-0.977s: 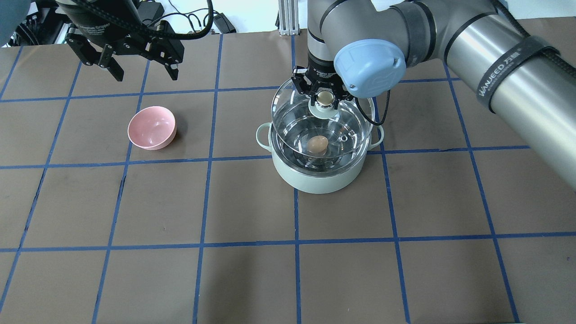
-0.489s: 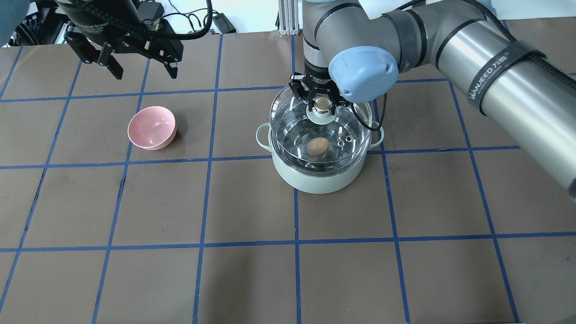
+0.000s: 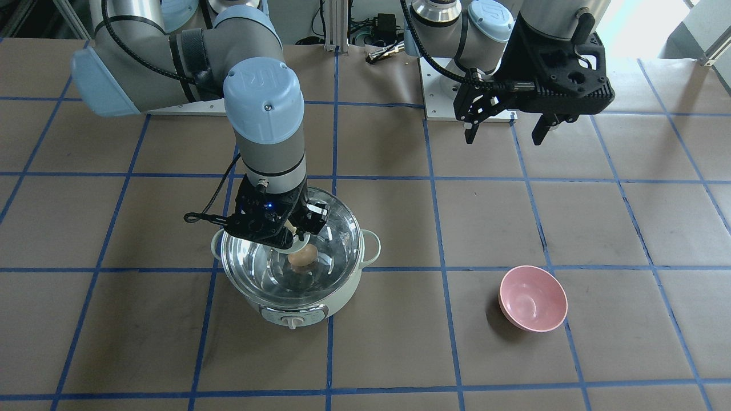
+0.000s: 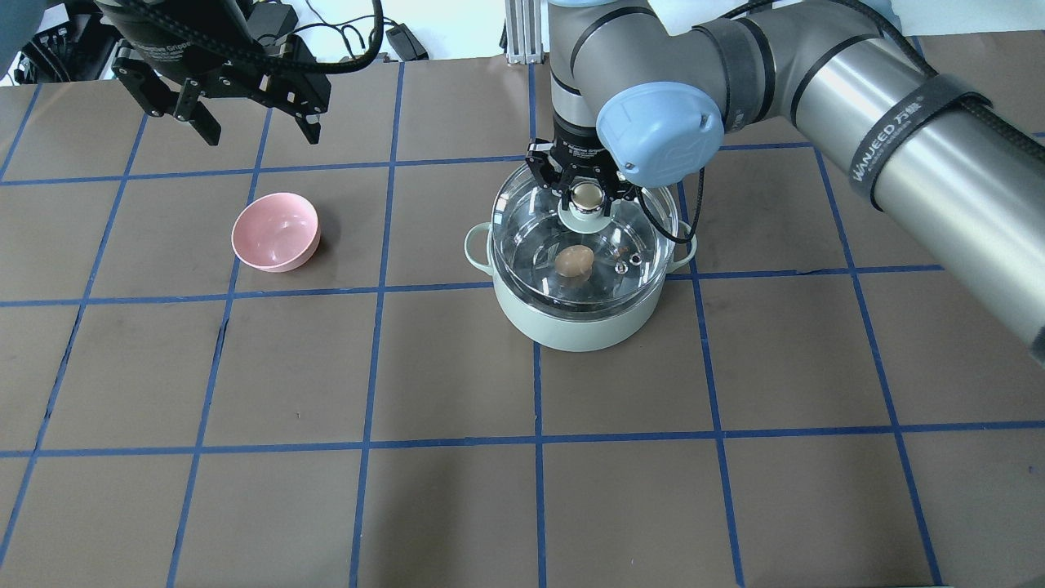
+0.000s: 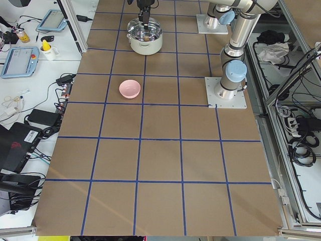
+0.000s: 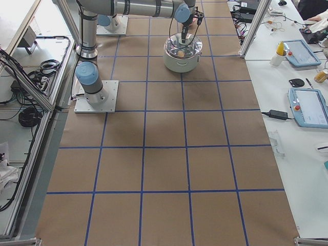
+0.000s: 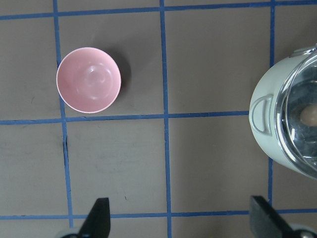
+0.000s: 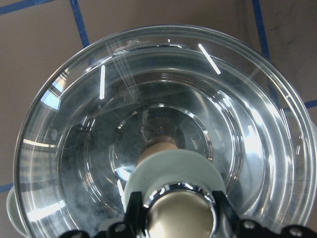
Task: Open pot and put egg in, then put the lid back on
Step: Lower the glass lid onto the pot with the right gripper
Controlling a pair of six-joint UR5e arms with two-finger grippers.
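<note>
The mint-green pot (image 4: 571,327) stands mid-table, right of centre. The tan egg (image 4: 575,260) lies inside on its steel floor, seen through the glass. The clear lid (image 4: 641,233) lies level over the pot's rim; I cannot tell whether it rests fully. My right gripper (image 4: 584,189) is shut on the lid's beige knob (image 8: 181,213). The front view shows the pot (image 3: 297,311), the lid (image 3: 340,228) and the egg (image 3: 302,256). My left gripper (image 4: 261,135) is open and empty, high at the back left, far from the pot.
A pink bowl (image 4: 275,231) stands empty to the left of the pot, below my left gripper; it also shows in the left wrist view (image 7: 88,79). The brown table with blue tape lines (image 4: 457,441) stretches in front of the pot.
My right gripper has lowered the lid slightly over the pot's rim. The left gripper has stayed still. The egg has stayed put.
</note>
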